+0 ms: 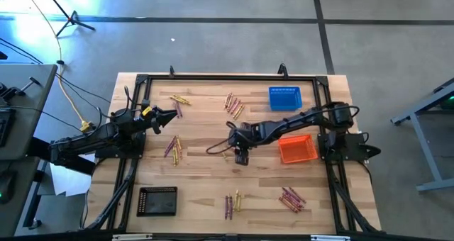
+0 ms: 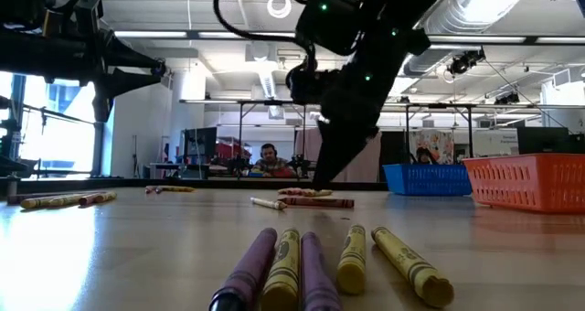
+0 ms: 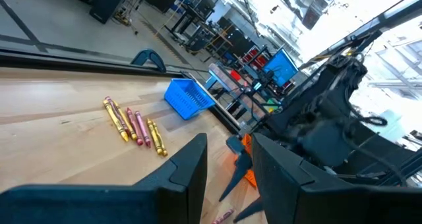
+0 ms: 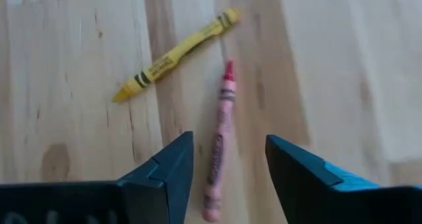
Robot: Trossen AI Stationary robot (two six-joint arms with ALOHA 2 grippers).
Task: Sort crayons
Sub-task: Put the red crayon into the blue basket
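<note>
The right gripper [image 4: 227, 168] hangs open astride a red crayon [image 4: 220, 145] mid-table (a yellow crayon [image 4: 175, 55] lies close by), so I'd lower straight, pinch its middle, while the left gripper [image 1: 170, 115] waits open near the table's left edge.

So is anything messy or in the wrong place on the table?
Yes. The crayons lie in loose mixed-colour clumps on the table, none visibly in the orange basket or blue basket. The right gripper hangs open over a red crayon beside a yellow crayon.
</note>
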